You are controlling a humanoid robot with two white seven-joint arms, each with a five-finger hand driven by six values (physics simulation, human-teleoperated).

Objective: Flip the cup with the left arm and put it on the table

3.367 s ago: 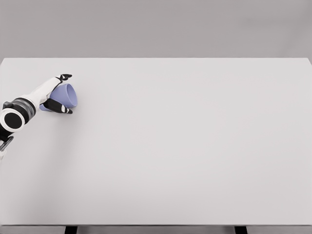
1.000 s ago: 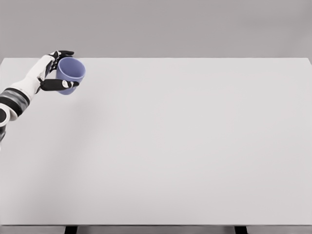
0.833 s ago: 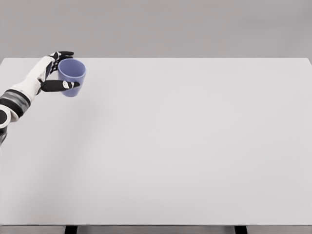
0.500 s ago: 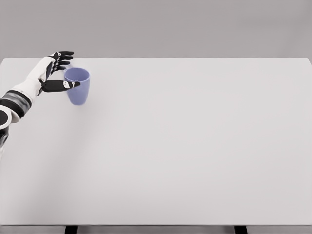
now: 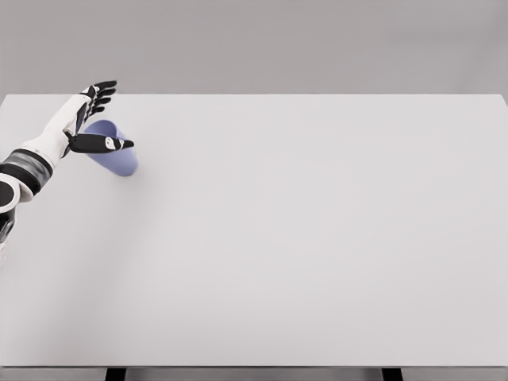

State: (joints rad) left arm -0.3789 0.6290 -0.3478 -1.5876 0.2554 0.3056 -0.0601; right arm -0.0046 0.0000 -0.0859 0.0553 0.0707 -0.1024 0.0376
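Head view: a white table fills nearly the whole picture, its far edge running straight across below a plain grey wall. 2 dark legs show under the near edge.

The left arm comes in from the left edge, white with a dark banded wrist, and reaches toward the far left corner of the table. The left hand is spread wide and holds nothing: the fingers point up and away near the table's far edge, while the thumb sticks out to the right, well apart from them.

The cup is a pale violet-blue tumbler at the far left of the table, just right of the palm. It is tilted, its mouth toward the upper left and partly hidden behind the thumb, its base lower and to the right (not upright). The thumb crosses in front of the cup's upper side; whether it touches the cup cannot be told. Nothing can be seen inside the cup, since its opening is mostly covered. Whether the base rests on the table is unclear.

The right arm is out of view.
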